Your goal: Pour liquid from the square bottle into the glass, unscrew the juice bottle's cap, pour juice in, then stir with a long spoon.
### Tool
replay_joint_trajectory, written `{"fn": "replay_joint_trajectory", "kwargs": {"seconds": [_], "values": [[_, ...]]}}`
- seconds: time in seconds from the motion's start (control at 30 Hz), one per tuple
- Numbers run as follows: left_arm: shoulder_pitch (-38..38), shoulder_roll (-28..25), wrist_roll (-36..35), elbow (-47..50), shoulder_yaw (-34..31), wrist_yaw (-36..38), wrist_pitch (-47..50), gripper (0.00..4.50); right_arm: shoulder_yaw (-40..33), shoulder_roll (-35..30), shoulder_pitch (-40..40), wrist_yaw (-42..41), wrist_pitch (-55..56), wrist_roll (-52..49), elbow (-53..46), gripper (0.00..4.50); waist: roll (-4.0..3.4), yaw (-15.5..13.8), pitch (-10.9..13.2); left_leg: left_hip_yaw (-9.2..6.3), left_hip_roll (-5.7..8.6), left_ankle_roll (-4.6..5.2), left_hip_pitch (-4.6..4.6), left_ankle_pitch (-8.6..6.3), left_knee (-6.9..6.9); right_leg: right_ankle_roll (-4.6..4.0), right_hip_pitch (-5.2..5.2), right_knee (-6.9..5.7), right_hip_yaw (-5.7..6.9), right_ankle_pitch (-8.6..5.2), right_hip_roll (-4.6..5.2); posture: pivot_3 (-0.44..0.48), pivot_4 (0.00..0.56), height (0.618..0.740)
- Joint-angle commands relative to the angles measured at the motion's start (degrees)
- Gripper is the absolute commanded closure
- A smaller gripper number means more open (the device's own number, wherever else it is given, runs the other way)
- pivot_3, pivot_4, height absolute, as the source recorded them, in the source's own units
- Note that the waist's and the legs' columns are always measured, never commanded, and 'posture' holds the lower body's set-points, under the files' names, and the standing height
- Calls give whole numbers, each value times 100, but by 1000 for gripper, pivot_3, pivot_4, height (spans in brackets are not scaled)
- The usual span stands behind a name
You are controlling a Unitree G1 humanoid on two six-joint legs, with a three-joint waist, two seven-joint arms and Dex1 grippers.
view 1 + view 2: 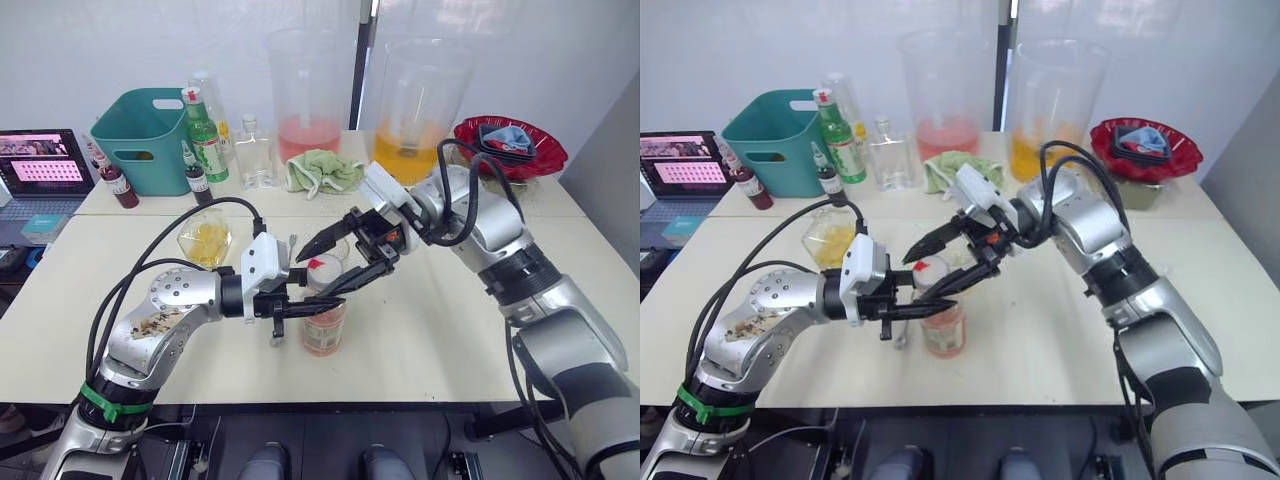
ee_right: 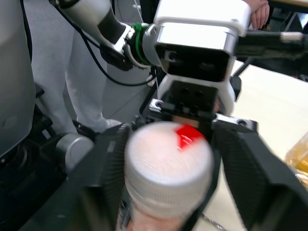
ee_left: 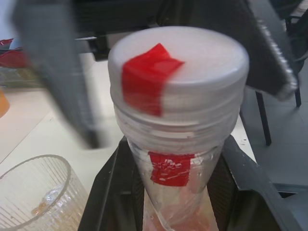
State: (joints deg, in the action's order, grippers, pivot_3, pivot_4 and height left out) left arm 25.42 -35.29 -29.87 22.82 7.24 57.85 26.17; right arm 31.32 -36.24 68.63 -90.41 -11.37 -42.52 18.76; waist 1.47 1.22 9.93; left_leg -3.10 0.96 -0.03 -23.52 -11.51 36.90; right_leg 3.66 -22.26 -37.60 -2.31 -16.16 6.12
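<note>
On the pale tabletop (image 1: pixel 440 330), going left to right: a ribbed clear glass (image 1: pixel 206 240) holding yellowish liquid stands behind the left arm. Just right of it, the left gripper (image 1: pixel 292 312) is clenched around the body of the clear plastic juice bottle (image 1: pixel 323 325), which stands upright near the table's front edge with pinkish juice inside. Its white screw cap with a red tape patch (image 3: pixel 178 72) is on. The right gripper (image 1: pixel 335 268) hovers at the cap, its black fingers spread either side, not yet closed. The square clear bottle (image 1: pixel 255 155) sits at the back. A likely risk: if the fingers close off-centre, they could slip on the cap or tip the bottle, spilling juice.
</note>
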Motion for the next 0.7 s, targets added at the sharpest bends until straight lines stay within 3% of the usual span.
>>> {"fn": "replay_joint_trajectory", "kwargs": {"seconds": [0.03, 0.23, 0.37, 0.53, 0.7], "values": [[-166, -140, 115, -71, 133, 48, 155, 3180, -273, -279, 166, -209, -230, -458, -221, 48, 0, -6, 0, 0, 0, 0, 2, 0, 0, 0, 1, 0, 0, 0, 0, 0, 150, 740], [27, 26, 167, -331, 275, 123, 39, 3180, -1237, -736, -488, 14, -1298, -500, -1069, 16, 0, -39, 0, 0, 0, 0, -1, 0, -1, 0, 3, 3, 0, 0, 0, 0, 150, 740], [217, 199, 219, -631, 410, 255, -110, 3180, -2117, -850, -1620, 1683, -1753, -371, -2476, 16, 0, -67, 0, 2, 1, 0, -5, 0, -1, 0, 2, 5, 0, 0, 1, 0, 150, 740], [395, 357, 278, -940, 520, 400, -270, 3180, -2613, -515, -2580, 3637, -2545, -474, -4183, 16, 0, -102, -1, 2, 6, 0, -13, 0, 6, 0, -1, 0, -2, 0, 7, 0, 150, 740], [534, 455, 318, -1145, 577, 543, -376, 3180, -2799, -294, -2895, 4607, -3122, -527, -4845, 16, 0, -180, -1, 1, 9, 0, -14, 1, 17, 2, 10, 9, 1, 0, 8, 0, 150, 740]]}}
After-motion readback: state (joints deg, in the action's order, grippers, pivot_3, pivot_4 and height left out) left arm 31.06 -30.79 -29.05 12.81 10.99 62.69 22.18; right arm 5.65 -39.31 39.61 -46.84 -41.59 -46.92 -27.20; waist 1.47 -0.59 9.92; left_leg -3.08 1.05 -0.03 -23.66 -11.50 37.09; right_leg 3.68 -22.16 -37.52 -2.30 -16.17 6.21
